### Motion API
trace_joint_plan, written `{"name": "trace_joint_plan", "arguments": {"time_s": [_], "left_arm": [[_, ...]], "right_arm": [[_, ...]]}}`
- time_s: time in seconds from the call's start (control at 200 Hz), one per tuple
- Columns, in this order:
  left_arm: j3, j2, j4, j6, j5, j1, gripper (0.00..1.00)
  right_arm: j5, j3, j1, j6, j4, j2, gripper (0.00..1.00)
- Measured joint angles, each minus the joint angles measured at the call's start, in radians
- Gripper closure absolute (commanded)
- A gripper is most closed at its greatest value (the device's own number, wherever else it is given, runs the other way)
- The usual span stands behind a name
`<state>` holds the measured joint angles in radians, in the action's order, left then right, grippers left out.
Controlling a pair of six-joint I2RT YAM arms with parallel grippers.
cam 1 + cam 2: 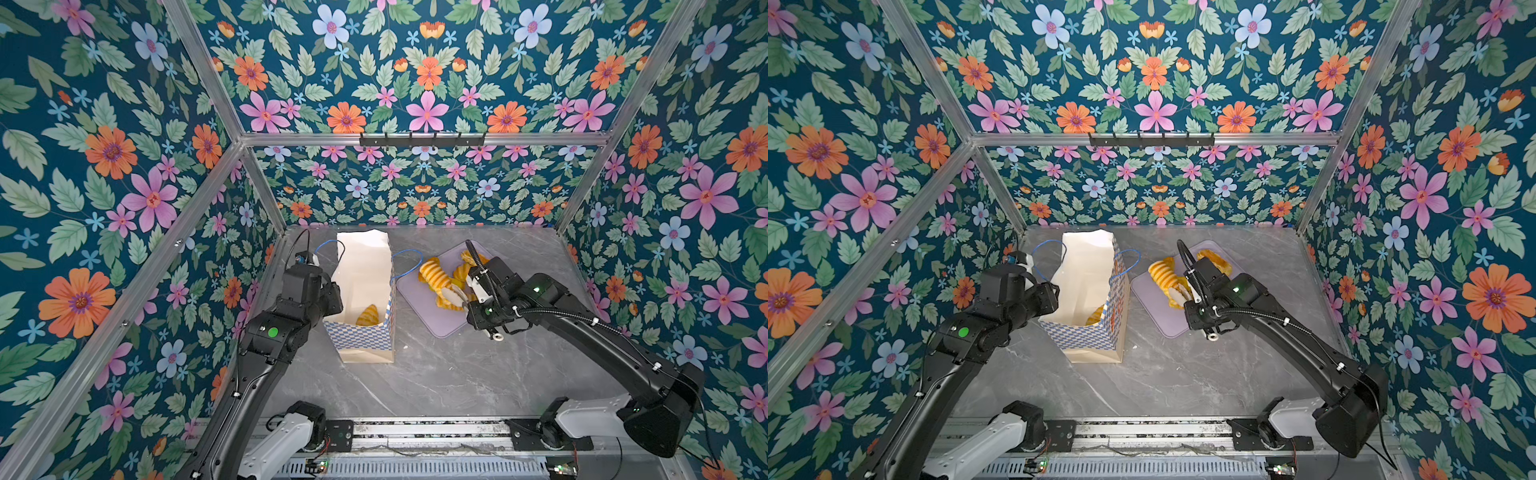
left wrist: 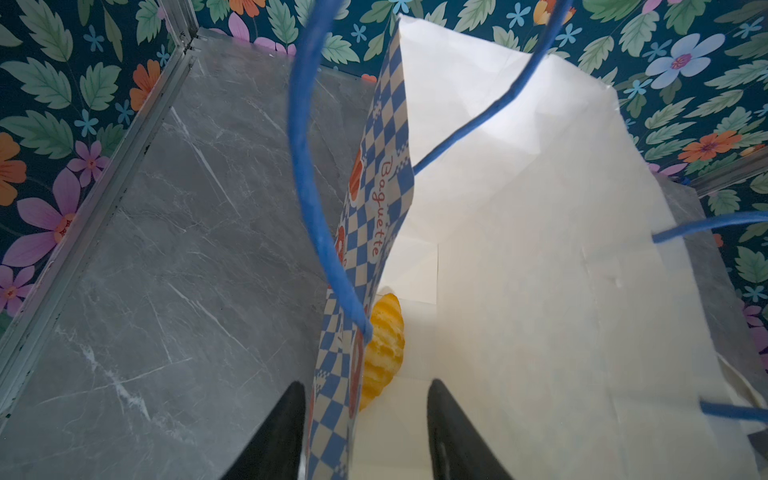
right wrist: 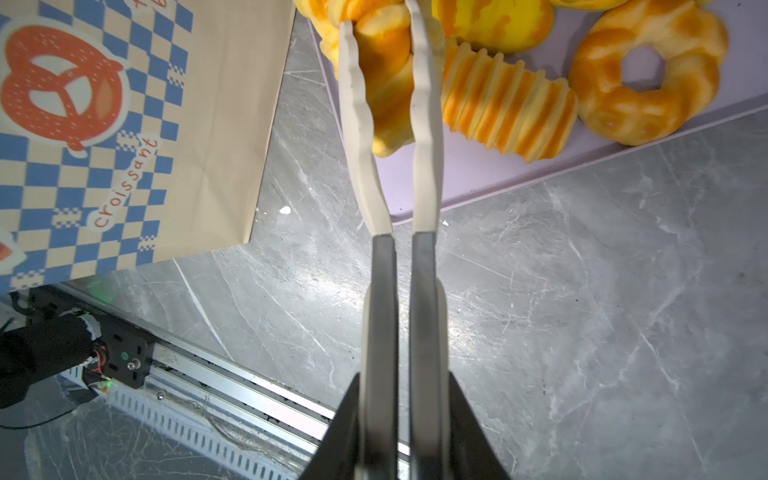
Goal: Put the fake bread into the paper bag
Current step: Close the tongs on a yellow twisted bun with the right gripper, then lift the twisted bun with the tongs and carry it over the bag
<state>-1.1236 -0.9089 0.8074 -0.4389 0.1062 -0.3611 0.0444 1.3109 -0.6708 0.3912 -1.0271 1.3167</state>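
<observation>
Right gripper [image 3: 403, 395]: clamped on the steel shanks of one pair of tongs [image 3: 384, 291], shanks drawn nearly together. White tips [image 3: 353, 104] pinched on one piece of fake bread [image 3: 386, 83], just inside the rim of the one lavender tray [image 3: 478, 187]. Counted beside and beyond the tips, on the tray: one ribbed roll [image 3: 507, 108], one twisted ring [image 3: 648, 70], one yellow bun [image 3: 494, 20]; further pieces cut off by the frame edge, left uncounted. Crossed beneath the shanks: the tray's rim, then bare grey table [image 3: 582, 311]. Stood off to one side of the tips: the one paper bag [image 3: 232, 104], parted from the tray by a narrow strip of table.

Left gripper [image 2: 365, 384]: half open and closing, black fingers [image 2: 274, 432] astride the bag's checkered wall, one outside, one inside; contact with the wall not discernible. Seen just ahead of the fingertips, low inside the bag: one croissant [image 2: 384, 349]. Beyond it: mouth open, white interior roomy. Counted at the rim: two blue cord handles [image 2: 316, 187]. Outward of the outer finger: bare table as far as the aluminium frame rail [image 2: 104, 187].
</observation>
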Motion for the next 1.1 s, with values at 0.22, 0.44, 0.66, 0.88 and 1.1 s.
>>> {"name": "trace_joint_plan", "arguments": {"time_s": [0.22,0.44,0.66,0.88,1.1], "left_arm": [[0.006,-0.005,-0.002,0.0,-0.003,0.0,0.69],[0.006,-0.006,-0.004,0.0,-0.008,0.0,0.84],[0.006,-0.01,-0.004,0.0,-0.01,0.0,0.94],[0.002,-0.012,-0.005,0.0,-0.01,0.0,0.99],[0.001,-0.003,-0.005,-0.008,-0.01,0.0,1.0]], "right_arm": [[0.032,0.001,0.051,0.019,0.007,-0.061,0.73],[0.062,0.055,0.065,0.028,0.006,-0.079,0.74],[0.084,0.151,0.066,0.043,-0.003,-0.087,0.74],[0.109,0.262,0.066,0.051,-0.026,-0.086,0.74],[0.154,0.381,0.043,0.072,-0.029,-0.054,0.75]]}}
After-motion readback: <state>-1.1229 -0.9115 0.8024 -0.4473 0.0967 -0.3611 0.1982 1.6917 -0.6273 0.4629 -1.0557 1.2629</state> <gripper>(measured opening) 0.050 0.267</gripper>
